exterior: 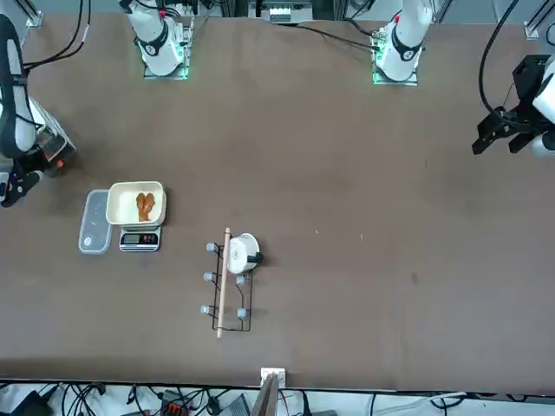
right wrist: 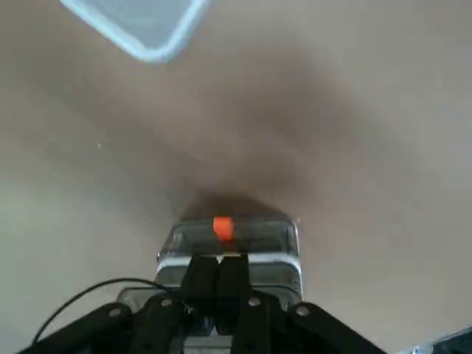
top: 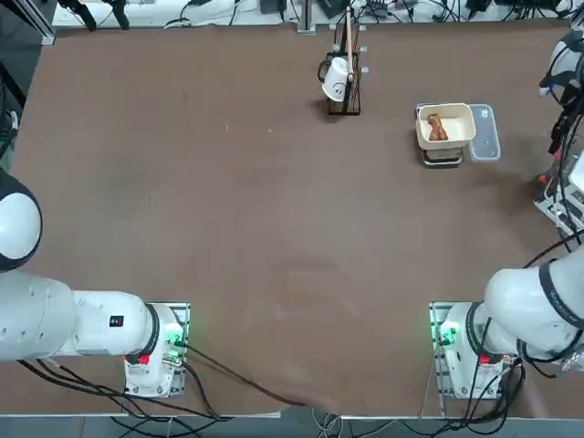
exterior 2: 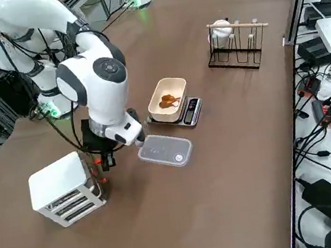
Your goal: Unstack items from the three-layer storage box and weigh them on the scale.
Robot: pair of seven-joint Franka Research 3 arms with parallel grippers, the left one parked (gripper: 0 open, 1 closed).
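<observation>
The brown food-like pieces lie in the cream tray upon the dark-fronted scale, far right. The white three-layer box stands at right; unstacking it probably remains. The right gripper, fingertips closed together, is just beside the box.

Brown tabletop fills most of room view, faint marks on surface. From overhead, pale bench with cables beyond table at twelve o'clock. Soft light overall, faint sheen across brown surface.
</observation>
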